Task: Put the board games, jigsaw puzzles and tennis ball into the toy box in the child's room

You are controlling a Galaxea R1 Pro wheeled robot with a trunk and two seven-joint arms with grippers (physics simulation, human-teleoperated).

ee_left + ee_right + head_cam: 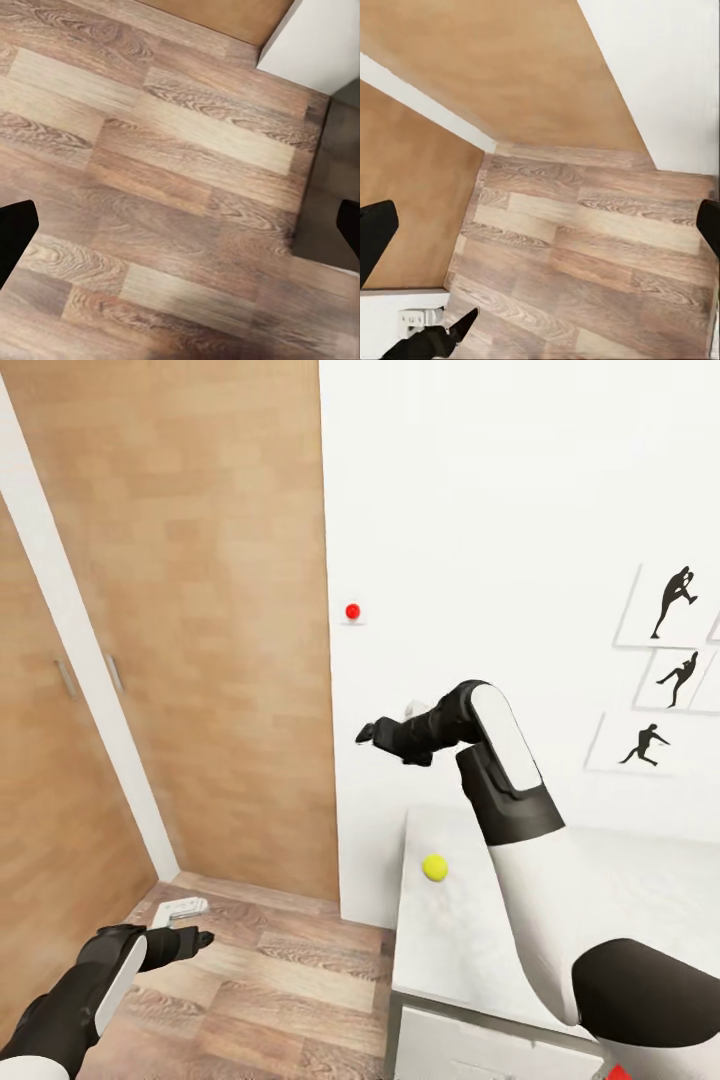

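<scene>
The tennis ball, small and yellow-green, lies on the table near the left end of its light grey top. My right gripper is raised above and to the left of the ball, out past the table's end, by the white wall. In the right wrist view its fingers stand wide apart, open over wood floor, with nothing between them. My left gripper hangs low at the left over the floor. It is open too, and its dark fingertips frame bare planks.
Tall wooden wardrobe doors fill the left. A white wall corner meets them, with a red dot on it. The white camera on my left wrist shows against the plank floor. Black silhouette sports pictures hang at the right.
</scene>
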